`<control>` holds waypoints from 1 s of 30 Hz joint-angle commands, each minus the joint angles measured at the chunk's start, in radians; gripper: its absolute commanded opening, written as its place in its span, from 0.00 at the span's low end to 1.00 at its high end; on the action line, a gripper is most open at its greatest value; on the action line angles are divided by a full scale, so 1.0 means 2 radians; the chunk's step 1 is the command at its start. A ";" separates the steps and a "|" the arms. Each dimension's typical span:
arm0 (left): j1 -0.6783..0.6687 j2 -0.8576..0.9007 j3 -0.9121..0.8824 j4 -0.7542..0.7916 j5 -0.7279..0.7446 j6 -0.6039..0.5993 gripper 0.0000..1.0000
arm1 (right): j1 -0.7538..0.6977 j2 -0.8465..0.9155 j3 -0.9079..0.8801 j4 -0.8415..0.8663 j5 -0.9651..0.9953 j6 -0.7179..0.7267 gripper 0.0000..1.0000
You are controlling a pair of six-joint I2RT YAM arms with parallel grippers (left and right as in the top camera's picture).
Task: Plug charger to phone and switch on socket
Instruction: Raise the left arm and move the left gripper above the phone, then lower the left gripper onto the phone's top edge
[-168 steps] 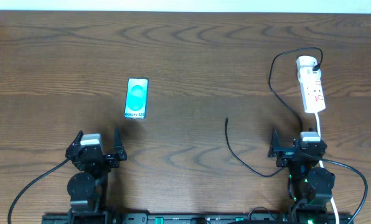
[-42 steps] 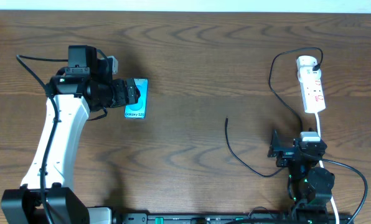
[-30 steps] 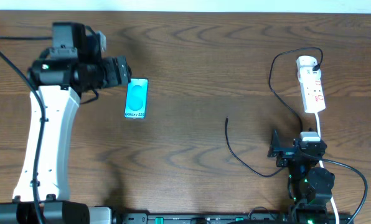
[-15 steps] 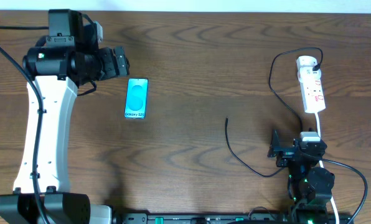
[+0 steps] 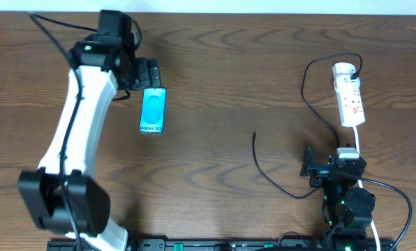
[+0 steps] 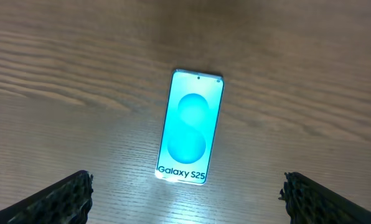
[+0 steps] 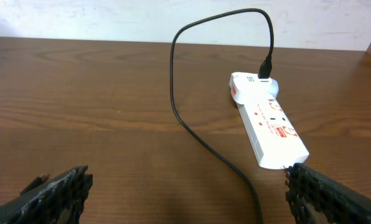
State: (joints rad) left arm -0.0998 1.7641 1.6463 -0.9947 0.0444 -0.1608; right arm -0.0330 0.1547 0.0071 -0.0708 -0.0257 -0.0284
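Left pincer (image 5: 150,73) swung back toward the glossy rectangular phone (image 5: 152,110) — jaws wide.

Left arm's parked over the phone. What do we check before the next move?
1. Open left hand: ok, jaws wide.
2. Aim on phone: ok. It lies flat, screen up, centred between the jaws in the wrist view.
3. Loose end of charger: ok, lying free, apart from the phone.
4. Other end in socket: ok, black plug seated in its far end.
5. Switch position on socket: cannot tell.
6. Idle right hand: ok, open, holding nothing.
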 commanded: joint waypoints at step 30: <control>0.001 0.095 -0.001 -0.019 0.016 0.031 0.98 | 0.004 -0.003 -0.001 -0.002 0.002 0.008 0.99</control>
State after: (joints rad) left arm -0.1001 1.9347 1.6463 -1.0325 0.0277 -0.1501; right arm -0.0330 0.1547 0.0071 -0.0708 -0.0257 -0.0284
